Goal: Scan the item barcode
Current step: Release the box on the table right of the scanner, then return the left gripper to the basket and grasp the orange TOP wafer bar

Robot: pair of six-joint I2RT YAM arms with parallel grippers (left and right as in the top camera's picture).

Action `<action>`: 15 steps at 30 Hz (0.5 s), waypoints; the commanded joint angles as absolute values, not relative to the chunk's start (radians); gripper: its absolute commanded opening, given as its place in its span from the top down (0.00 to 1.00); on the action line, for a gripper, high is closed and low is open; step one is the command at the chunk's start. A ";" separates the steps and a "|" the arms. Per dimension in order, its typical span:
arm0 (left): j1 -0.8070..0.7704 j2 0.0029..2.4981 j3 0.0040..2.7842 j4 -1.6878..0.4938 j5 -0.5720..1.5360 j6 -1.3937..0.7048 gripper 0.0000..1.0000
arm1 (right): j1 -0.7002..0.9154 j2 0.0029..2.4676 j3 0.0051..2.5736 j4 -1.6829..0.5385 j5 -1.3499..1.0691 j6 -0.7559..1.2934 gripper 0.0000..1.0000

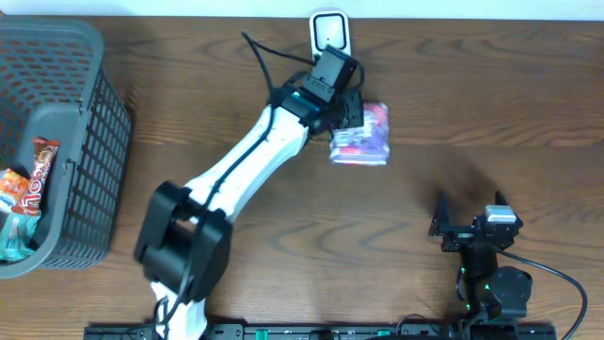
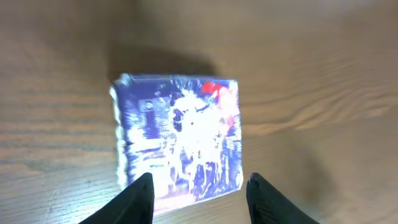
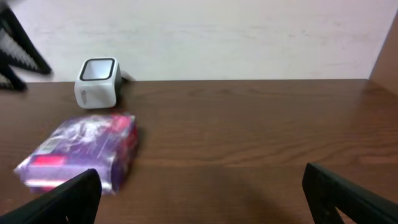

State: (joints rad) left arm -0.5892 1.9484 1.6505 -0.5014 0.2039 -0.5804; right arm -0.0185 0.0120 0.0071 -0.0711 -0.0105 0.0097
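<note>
Brown wooden table (image 1: 472,113) seen from above, where I run two arms from afar. Dark grey plastic mesh basket (image 1: 94,113) stands at the left edge with snack packets inside. White and black left arm (image 1: 245,161) reaches diagonally to the far middle of the table. Purple and pink glossy packet (image 1: 363,137) is dropping to the wood there, just let go, just in front of the small white box-shaped scanner (image 1: 329,33) and a little to its right. Left gripper (image 2: 200,190) hangs over the packet's far edge, fingers partly apart and clamped on nothing that I can see. Right gripper (image 3: 202,180) sits parked near my side, fingers spread wide and empty.

I judge the presenting step is in hand. No barcode shows on the upturned face, so the next move calls for gripping the packet and turning its code toward the scanner window.

Packet is broad face up. It looks almost square from above, so I cannot tell its long axis for certain
</note>
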 commanded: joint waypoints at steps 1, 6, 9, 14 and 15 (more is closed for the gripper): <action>-0.561 1.815 1.687 -0.493 0.197 -0.577 0.51 | -0.025 0.007 0.006 -0.075 -0.013 -0.005 0.01; -0.508 1.698 1.687 -0.496 0.197 -0.545 0.50 | -0.025 0.007 0.006 -0.075 -0.013 -0.005 0.01; -0.468 1.630 1.687 -0.535 0.197 -0.429 0.50 | -0.025 0.007 0.006 -0.075 -0.013 -0.005 0.01; -0.392 1.539 1.687 -0.630 0.122 -0.308 0.46 | -0.025 0.007 0.006 -0.075 -0.013 -0.005 0.01; -0.374 1.521 1.687 -0.649 0.079 -0.307 0.46 | -0.025 0.007 0.006 -0.075 -0.013 -0.005 0.01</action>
